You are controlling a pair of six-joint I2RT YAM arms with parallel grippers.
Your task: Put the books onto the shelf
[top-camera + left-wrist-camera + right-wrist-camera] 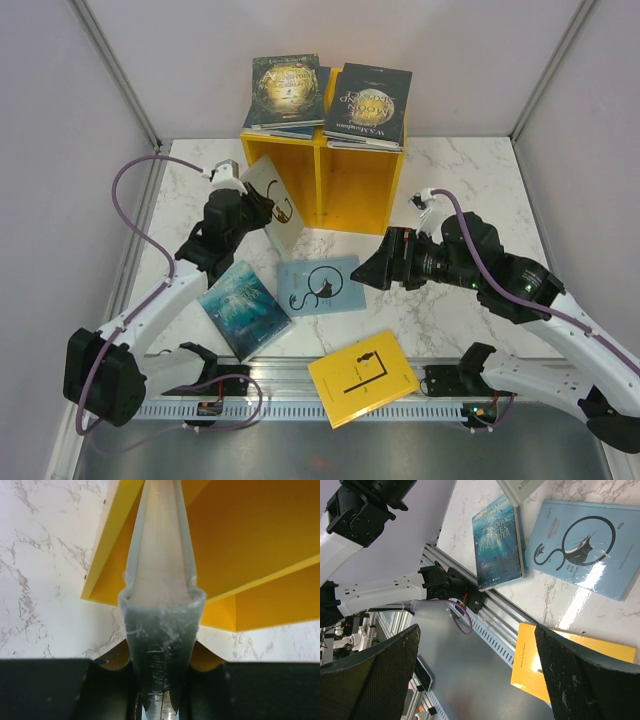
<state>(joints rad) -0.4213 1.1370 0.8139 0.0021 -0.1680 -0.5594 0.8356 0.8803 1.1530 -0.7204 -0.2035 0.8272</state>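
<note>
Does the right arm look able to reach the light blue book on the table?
Probably yes. The right gripper is open and empty beside the light blue book, which lies flat with nothing on it. The left gripper, holding a pale grey book, is off by the shelf.

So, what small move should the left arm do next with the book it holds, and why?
Probably ease the pale grey hardback forward into the left compartment of the bright yellow wooden shelf. The left claw is shut on it, holding it on edge at that opening, close to the outer wall; a slight shift toward the divider first may help.
</note>
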